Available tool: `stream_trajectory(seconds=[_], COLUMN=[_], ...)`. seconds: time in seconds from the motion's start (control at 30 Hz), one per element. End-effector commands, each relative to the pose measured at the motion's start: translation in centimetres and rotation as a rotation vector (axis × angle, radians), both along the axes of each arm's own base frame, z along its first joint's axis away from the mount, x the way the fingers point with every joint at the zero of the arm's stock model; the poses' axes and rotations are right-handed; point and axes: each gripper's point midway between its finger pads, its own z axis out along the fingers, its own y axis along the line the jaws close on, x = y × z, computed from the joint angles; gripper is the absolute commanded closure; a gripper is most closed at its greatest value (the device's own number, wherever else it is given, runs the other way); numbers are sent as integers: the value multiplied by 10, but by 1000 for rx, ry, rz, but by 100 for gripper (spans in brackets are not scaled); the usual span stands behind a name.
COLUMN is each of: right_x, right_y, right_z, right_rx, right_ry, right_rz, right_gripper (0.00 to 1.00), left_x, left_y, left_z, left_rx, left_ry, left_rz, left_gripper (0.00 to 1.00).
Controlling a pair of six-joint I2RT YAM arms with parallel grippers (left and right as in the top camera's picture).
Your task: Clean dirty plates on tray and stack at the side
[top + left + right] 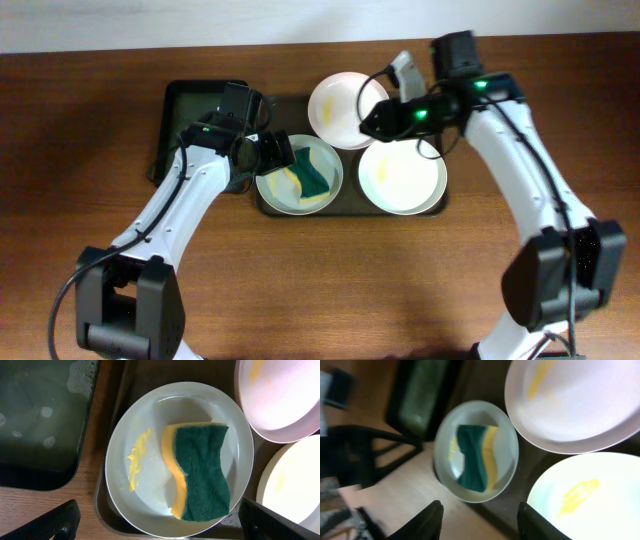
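Three white plates lie on the dark brown tray (350, 207). The front left plate (275, 188) holds a green and yellow sponge (312, 178) and a yellow smear. My left gripper (264, 153) hovers open over its left edge; in the left wrist view (165, 530) the plate (145, 490) and sponge (202, 475) lie between the fingers. My right gripper (368, 126) is half open, closing and empty above the gap between the back plate (340, 100) and the front right plate (402, 180), both smeared yellow. The right wrist view (480, 522) shows all three.
A black-green bin (192, 125) of soapy water stands left of the tray, close to my left arm; it also shows in the left wrist view (40, 415). Wooden table (330, 290) stretches in front of the tray.
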Motion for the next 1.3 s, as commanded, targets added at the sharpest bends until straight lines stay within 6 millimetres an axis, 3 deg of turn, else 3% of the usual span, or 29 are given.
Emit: stream_trajectory(seconds=[0.0, 0.23, 0.33, 0.63, 0.77, 0.93, 0.97, 1.07, 1.27], right_x=[12, 22, 24, 23, 24, 24, 24, 24, 21], right_y=[7, 26, 27, 45, 43, 45, 45, 45, 45], right_z=[-38, -93, -112, -137, -158, -165, -165, -165, -165], right_rx=[-185, -252, -259, -265, -302, -298, -298, -298, -289], right_ry=[-10, 17, 40, 47, 64, 69, 69, 71, 96], right_rz=[-10, 20, 24, 61, 57, 61, 61, 60, 41], right_gripper=[53, 58, 67, 70, 73, 78, 85, 92, 96], left_x=[1, 0, 0, 0, -1, -1, -1, -6, -19], left_y=[-3, -2, -2, -2, -2, -2, -2, -5, -27], left_z=[7, 6, 6, 6, 6, 6, 6, 4, -4], left_rx=[-18, -17, -17, -16, -16, -16, -16, -26, -54], left_ry=[-10, -7, -7, -4, -3, -3, -2, 19, 39], left_rz=[6, 6, 6, 6, 6, 6, 6, -11, -123], left_gripper=[1, 1, 1, 1, 1, 1, 0, 3, 4])
